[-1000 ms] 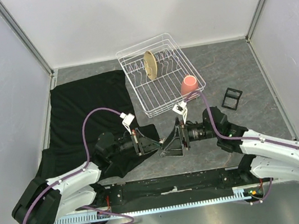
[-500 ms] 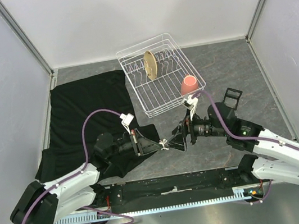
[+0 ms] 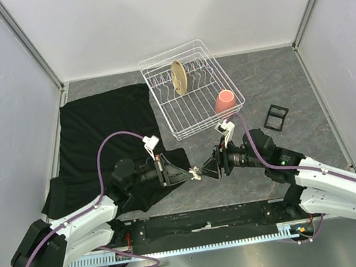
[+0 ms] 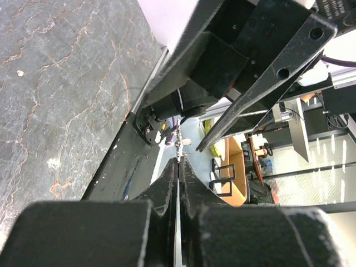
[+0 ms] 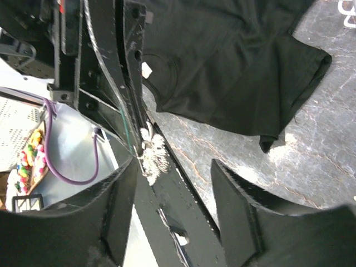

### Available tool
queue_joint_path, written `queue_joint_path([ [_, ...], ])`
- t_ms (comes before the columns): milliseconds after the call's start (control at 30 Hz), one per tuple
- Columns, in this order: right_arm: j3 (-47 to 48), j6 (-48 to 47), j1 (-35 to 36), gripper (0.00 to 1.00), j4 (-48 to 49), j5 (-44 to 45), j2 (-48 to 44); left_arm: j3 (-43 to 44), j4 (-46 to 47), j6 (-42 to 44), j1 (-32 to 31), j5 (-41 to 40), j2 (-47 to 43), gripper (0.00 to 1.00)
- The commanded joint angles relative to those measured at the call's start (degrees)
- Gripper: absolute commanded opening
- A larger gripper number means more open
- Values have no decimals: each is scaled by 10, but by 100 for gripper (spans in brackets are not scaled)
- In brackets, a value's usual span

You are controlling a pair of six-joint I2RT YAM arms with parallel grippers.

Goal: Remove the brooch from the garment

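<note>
Above grey table (image 3: pixel 278 83), left gripper (image 3: pixel 188 172) seemingly pinches brooch (image 3: pixel 196 172).

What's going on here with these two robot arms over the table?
The left claw is shut on the small whitish flower-shaped brooch, holding it in the air between the arms, apart from the wrinkled black fabric shirt lying on the grey table. The right claw faces it, open, with a finger on either side of the brooch but not gripping it.
</note>
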Motion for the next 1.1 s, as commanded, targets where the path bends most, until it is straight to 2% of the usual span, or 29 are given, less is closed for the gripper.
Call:
queue_joint_path([
  [0, -1, 17, 0, 60, 60, -10, 10, 23, -6, -16, -3, -9, 0, 2],
  [533, -8, 18, 9, 56, 79, -15, 31, 34, -29, -14, -3, -17, 1, 2],
  [733, -12, 18, 12, 49, 76, -5, 31, 37, -30, -16, -3, -18, 3, 2],
  [1067, -13, 25, 13, 46, 81, -4, 41, 37, -24, -14, -3, -14, 1, 2],
])
